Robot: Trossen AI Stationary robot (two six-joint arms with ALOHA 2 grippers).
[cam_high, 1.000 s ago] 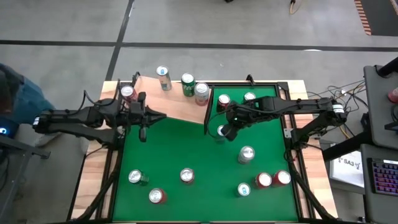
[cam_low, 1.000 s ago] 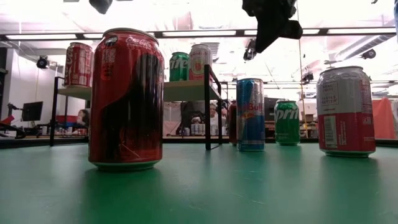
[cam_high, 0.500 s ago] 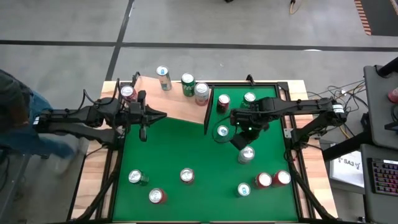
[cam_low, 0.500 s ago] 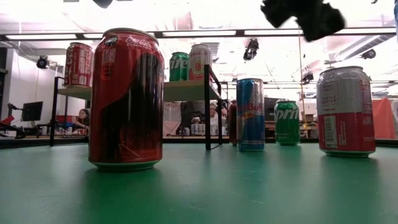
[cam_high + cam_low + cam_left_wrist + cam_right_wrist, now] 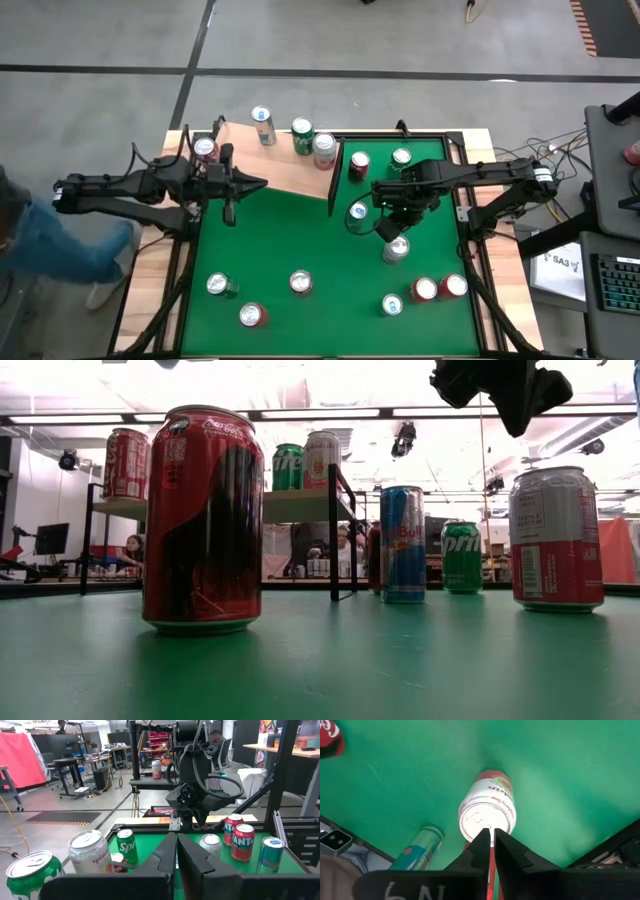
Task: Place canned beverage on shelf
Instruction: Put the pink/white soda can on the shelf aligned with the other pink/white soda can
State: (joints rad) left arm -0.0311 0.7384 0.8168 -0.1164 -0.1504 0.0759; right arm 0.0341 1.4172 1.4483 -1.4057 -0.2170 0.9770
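Four cans already on shelf [image 5: 285,170]; right gripper [image 5: 393,228], fingers closed and empty, hovers directly above a silver-and-red can [image 5: 487,812] standing on the table, grasp not begun.

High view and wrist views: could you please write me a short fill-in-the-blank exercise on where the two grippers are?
1. The right gripper hangs directly above a can that stands ___.
2. That can rests on the ___ table, not on the shelf.
3. The left gripper waits near the shelf, on the table's ___ side.
4. Both grippers' jaws are ___.

Missing words: upright; green; left; shut
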